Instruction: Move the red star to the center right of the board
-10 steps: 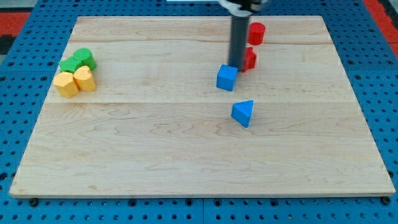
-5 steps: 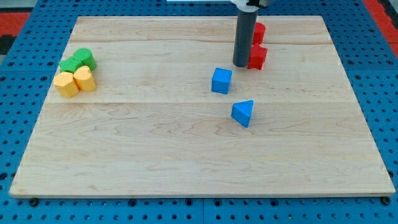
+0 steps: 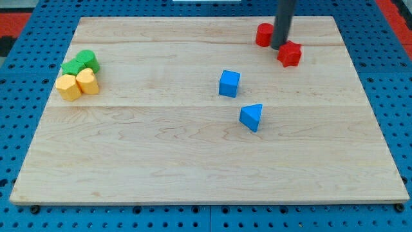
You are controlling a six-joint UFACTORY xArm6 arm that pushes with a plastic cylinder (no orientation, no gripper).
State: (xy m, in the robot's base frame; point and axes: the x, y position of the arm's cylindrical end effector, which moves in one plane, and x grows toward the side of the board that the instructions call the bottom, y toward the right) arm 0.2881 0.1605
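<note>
The red star (image 3: 290,54) lies near the view's top right of the wooden board (image 3: 193,154). My tip (image 3: 279,47) rests against the star's upper left side. A second red block (image 3: 263,34), partly hidden by the rod, sits just left of the rod near the board's top edge. A blue cube (image 3: 229,84) and a blue triangular block (image 3: 252,116) lie below and left of the star.
Two green blocks (image 3: 81,63) and two yellow blocks (image 3: 77,84) are bunched at the board's left edge. Blue pegboard (image 3: 399,96) surrounds the board.
My tip has moved right and slightly up, pushing the red star to the right. The blue cube slid a little left earlier and now stays put.
</note>
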